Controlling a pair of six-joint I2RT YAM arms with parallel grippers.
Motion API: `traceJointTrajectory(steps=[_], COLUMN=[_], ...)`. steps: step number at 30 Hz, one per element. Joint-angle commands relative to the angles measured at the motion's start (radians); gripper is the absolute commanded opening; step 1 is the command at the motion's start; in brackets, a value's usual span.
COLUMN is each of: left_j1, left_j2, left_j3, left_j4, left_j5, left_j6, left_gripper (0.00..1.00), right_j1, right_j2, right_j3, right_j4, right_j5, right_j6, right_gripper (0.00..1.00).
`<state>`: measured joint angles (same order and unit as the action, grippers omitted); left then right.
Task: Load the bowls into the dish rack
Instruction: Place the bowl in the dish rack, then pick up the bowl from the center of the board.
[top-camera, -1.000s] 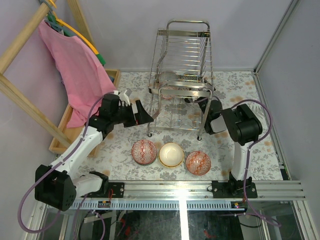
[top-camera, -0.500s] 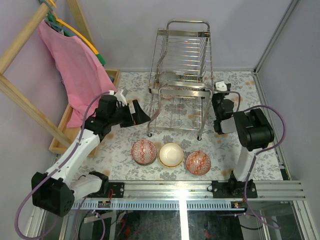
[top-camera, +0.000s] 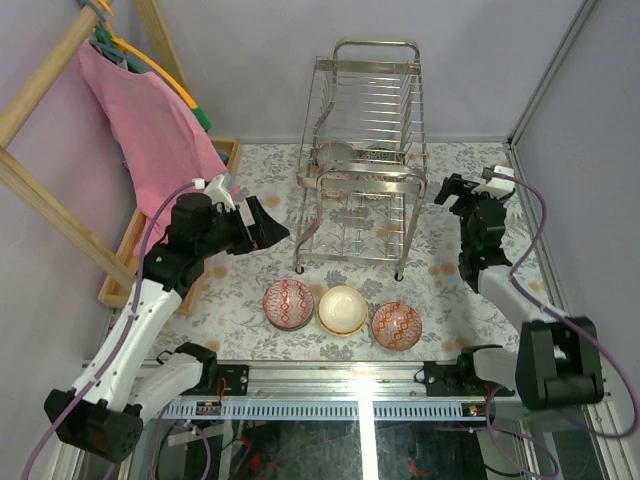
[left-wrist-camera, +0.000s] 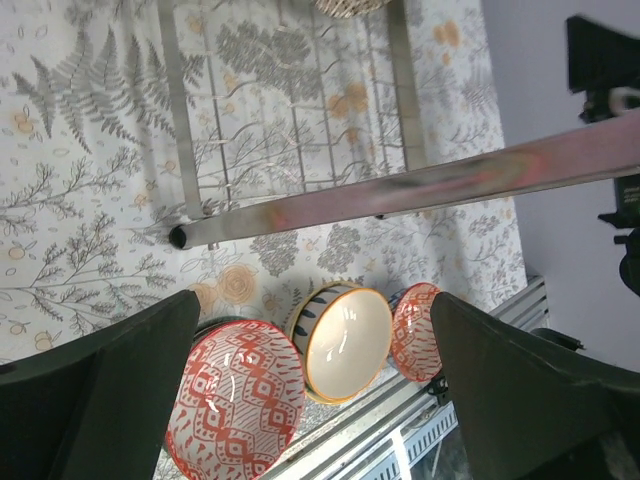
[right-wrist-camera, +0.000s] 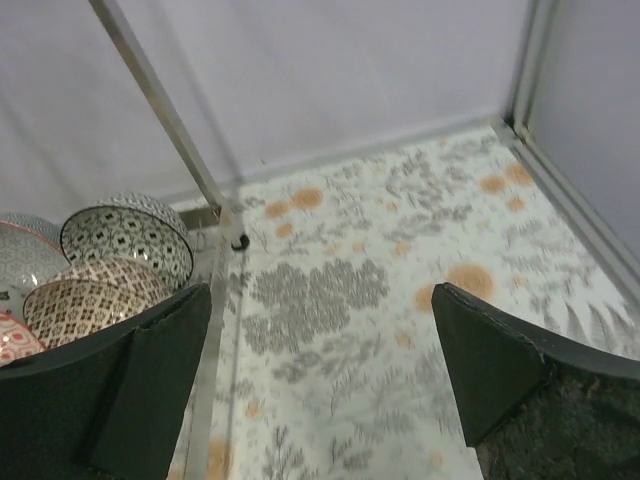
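Note:
The chrome dish rack (top-camera: 365, 150) stands at the back centre, with patterned bowls (top-camera: 335, 155) on a tier inside it. Its rail (left-wrist-camera: 400, 190) crosses the left wrist view. Grey and brown patterned bowls (right-wrist-camera: 125, 235) show at the left of the right wrist view. Three bowls lie in a row in front of the rack: red-white (top-camera: 288, 303) (left-wrist-camera: 235, 400), cream (top-camera: 342, 309) (left-wrist-camera: 345, 340) and red (top-camera: 396, 324) (left-wrist-camera: 415, 330). My left gripper (top-camera: 268, 224) (left-wrist-camera: 315, 310) hangs open left of the rack, above these bowls. My right gripper (top-camera: 452, 192) (right-wrist-camera: 320, 300) is open right of the rack, over bare cloth.
A pink cloth (top-camera: 150, 130) hangs on a wooden frame (top-camera: 40, 75) at the left, over a shallow wooden tray (top-camera: 130, 250). A wall with a metal post (top-camera: 545, 230) closes the right side. The arms' mounting rail (top-camera: 380, 375) runs along the near edge.
My left gripper has drawn back leftward from the rack's front corner. My right arm has swung away from the rack's right side and stretched out to the right.

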<state>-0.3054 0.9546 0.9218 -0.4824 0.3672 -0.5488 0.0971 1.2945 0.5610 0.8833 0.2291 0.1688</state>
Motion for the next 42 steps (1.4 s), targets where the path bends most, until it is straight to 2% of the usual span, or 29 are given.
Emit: traceJointTrajectory(steps=[1,6,12,14,19,23,27,32,42], left_j1=[0.011,0.012,0.011,0.012,0.011,0.011,0.011,0.012,0.011], left_j2=[-0.067,-0.144,-0.234,-0.264,-0.392,-0.421,-0.440,-0.481,-0.427], left_j3=[0.073,0.083,0.096,0.094,0.091,0.102,0.072,0.030,-0.172], left_j4=[-0.070,-0.119,-0.210,-0.248,-0.307,-0.369,-0.394,-0.395,-0.267], left_j5=[0.039,0.044,0.044,0.034,-0.024,-0.020,0.015,-0.015,0.001], left_j6=[0.001,-0.025,-0.048,-0.059,-0.106,-0.114,-0.120,-0.151,-0.258], left_gripper=[1.00,1.00,1.00,1.00,1.00,1.00,1.00,1.00,1.00], right_j1=[-0.005,-0.006,-0.005,-0.006,-0.005,-0.005,-0.005,-0.005,-0.005], right_j2=[-0.191,-0.348,-0.416,-0.440,-0.510,-0.615,-0.771,-0.738,-0.797], right_j3=[0.050,0.153,0.306,0.333,0.382,0.399,0.283,0.280,0.179], right_j4=[-0.504,-0.918,-1.346,-1.426,-1.571,-1.594,-1.488,-1.540,-1.490], right_j5=[0.103,0.116,0.127,0.120,-0.010,-0.199,-0.389,-0.617,-0.775], right_j6=[0.146,0.251,0.364,0.385,0.441,0.384,0.425,0.417,0.555], right_gripper=[0.99,0.99,0.99,0.99,0.99,0.99,0.99,0.99,0.99])
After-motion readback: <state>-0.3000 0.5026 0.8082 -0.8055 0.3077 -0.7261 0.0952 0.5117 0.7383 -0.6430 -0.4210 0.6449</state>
